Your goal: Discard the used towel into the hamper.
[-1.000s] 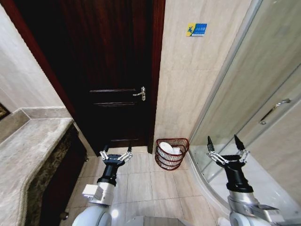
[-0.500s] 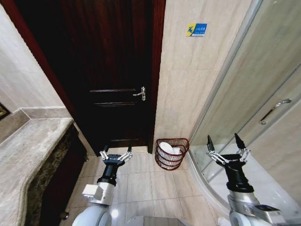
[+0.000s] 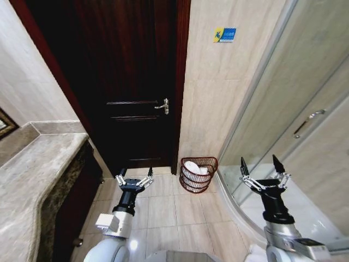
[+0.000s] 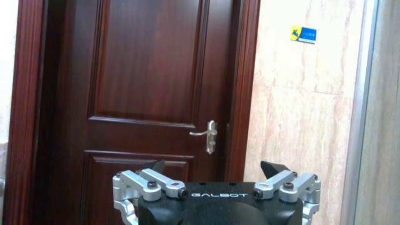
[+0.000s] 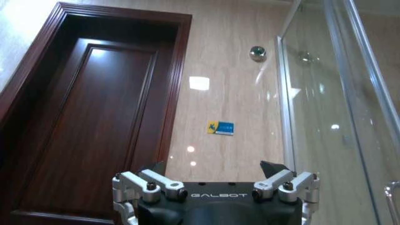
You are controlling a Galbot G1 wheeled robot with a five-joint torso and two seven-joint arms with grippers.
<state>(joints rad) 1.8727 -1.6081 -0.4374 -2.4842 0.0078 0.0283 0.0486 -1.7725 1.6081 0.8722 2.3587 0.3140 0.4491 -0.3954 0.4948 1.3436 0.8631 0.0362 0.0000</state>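
The hamper (image 3: 198, 174), a dark reddish-brown wicker basket, stands on the floor against the beige wall right of the door. White cloth lies inside it. My left gripper (image 3: 134, 174) is held up open and empty, left of the hamper and nearer to me. My right gripper (image 3: 263, 165) is open and empty too, raised to the hamper's right in front of the shower glass. In the wrist views the left gripper (image 4: 216, 169) points at the door and the right gripper (image 5: 212, 168) points at the wall.
A dark wooden door (image 3: 125, 82) with a metal handle (image 3: 162, 106) is shut ahead. A stone counter (image 3: 32, 180) runs along the left. A curved glass shower enclosure (image 3: 294, 109) fills the right. Tiled floor (image 3: 163, 210) lies open between them.
The head view has shifted slightly, so the counter and wall look nearer on the left. Both grippers hold the same open pose.
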